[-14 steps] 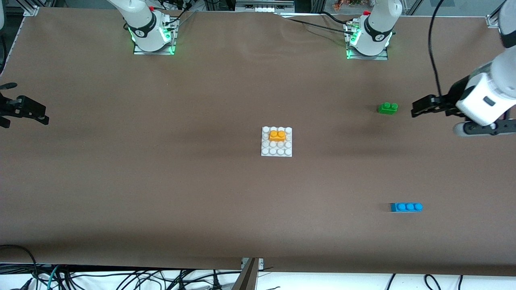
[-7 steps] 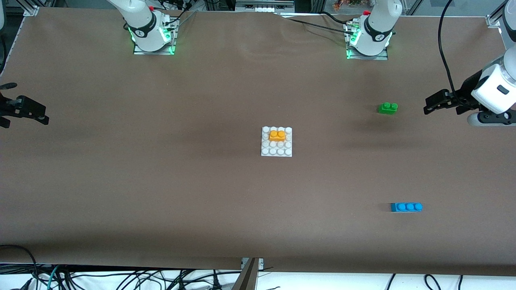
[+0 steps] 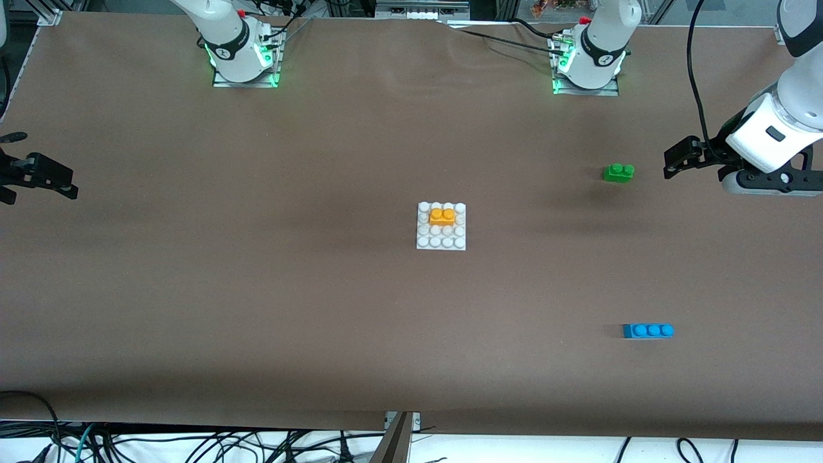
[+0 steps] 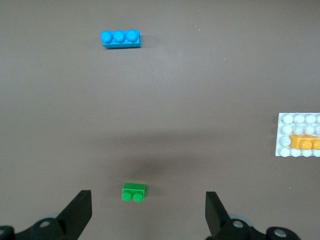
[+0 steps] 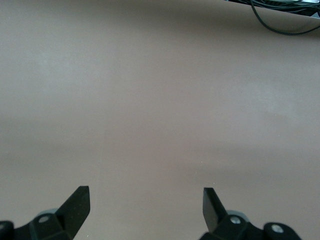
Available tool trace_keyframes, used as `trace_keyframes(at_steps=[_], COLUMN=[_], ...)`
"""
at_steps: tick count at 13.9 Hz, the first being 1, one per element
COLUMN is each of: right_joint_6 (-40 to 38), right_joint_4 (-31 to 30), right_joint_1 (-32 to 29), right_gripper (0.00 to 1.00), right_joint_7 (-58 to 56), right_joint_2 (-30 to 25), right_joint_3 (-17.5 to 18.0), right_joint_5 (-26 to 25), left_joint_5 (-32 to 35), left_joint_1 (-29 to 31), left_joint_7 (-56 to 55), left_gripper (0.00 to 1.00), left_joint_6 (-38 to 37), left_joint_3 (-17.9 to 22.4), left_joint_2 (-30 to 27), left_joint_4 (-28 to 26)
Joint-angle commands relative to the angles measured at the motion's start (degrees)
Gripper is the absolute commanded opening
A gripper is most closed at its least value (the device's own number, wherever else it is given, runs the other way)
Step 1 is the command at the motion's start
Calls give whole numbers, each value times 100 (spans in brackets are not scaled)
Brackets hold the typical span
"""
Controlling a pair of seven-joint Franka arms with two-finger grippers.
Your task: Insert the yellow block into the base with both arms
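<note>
One high camera, two wrist cameras over a brown table.
The front view looks down from across the table [image 3: 257, 308], facing both arm bases. The left wrist view looks down from above, sharing the green brick [image 4: 134, 192], blue brick [image 4: 120, 38] and base [image 4: 299, 135]. The right wrist view sees bare tabletop and cables.

Yellow block [image 3: 442, 216] seated flat on white base [image 3: 424, 242], mid-table.

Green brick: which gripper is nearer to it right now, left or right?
Left. The left gripper hangs open high above the table on the green brick's side, toward the left arm's end of the table. The right gripper, also open, waits at the right arm's end, with the base between them.
</note>
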Motion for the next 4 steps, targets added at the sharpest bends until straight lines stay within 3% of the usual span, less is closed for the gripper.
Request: trace_keyframes(at_steps=[1, 4], right_joint_6=[7, -2], right_joint_4=[28, 28], right_joint_1=[-52, -43], right_gripper=[100, 100], right_joint_7=[-110, -119], right_joint_2=[-6, -6], right_joint_3=[36, 36], right_joint_5=[-25, -25], left_joint_5=[111, 111], left_joint_1=[-29, -29], left_joint_7=[85, 76], left_gripper=[100, 100], left_joint_6=[45, 19], left_joint_3=[48, 40], left_joint_2=[-130, -113], left_joint_4=[-84, -84])
